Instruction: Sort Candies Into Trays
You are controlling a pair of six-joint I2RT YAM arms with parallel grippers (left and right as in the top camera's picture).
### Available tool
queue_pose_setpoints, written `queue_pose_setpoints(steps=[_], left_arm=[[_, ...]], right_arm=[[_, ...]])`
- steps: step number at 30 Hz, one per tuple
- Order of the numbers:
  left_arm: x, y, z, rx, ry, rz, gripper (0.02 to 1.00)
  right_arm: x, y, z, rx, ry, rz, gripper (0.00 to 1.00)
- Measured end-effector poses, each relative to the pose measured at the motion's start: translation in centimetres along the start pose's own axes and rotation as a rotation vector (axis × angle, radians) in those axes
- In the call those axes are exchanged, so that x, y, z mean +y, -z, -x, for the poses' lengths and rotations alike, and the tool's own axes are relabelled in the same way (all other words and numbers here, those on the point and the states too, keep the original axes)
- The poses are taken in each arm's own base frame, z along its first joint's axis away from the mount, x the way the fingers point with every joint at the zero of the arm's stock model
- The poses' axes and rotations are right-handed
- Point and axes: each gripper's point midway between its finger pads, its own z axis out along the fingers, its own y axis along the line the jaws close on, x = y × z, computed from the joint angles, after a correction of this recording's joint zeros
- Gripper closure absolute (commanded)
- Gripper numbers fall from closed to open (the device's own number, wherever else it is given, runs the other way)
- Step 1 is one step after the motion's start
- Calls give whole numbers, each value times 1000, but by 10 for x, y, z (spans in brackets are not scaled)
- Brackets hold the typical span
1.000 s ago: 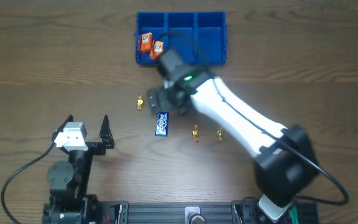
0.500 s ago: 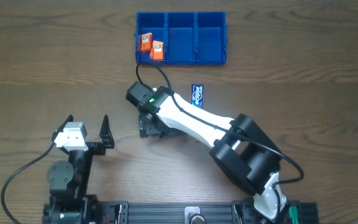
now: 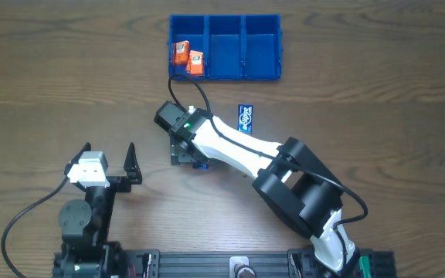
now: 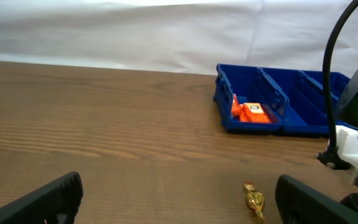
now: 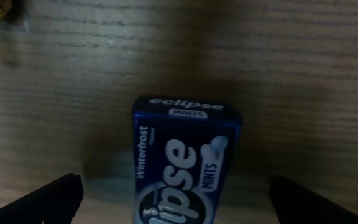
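Both left fingers (image 4: 50,200) and right fingers (image 5: 45,202) spread, wood-grain table (image 3: 377,93), white backdrop (image 4: 104,31).

The right arm (image 3: 242,150) is a white shell over fat black joints, with a green wrist light (image 3: 182,126) and a looping black cable (image 3: 173,83); the left arm (image 3: 90,208) is black, with a white block (image 3: 89,166) behind the pointed-fingered left gripper (image 3: 109,146).
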Motion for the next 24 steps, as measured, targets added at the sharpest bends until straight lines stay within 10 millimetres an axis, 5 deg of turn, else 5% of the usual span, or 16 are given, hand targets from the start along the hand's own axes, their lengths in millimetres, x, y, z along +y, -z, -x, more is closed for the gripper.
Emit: queue_pose_setpoints(steps=[12,16,20,24], left_arm=[[0,0,0,0,0,0,20],[0,0,0,0,0,0,20],[0,0,0,0,0,0,20],[0,0,0,0,0,0,20]], right_arm=[[-4,0,5,-15,-16,-14,161],[-4,-2,4,-14,-20,-17,294],[-3,-6,5,-13,-24,-18,531],[-2,-6,6,-16,-22,-14,641]])
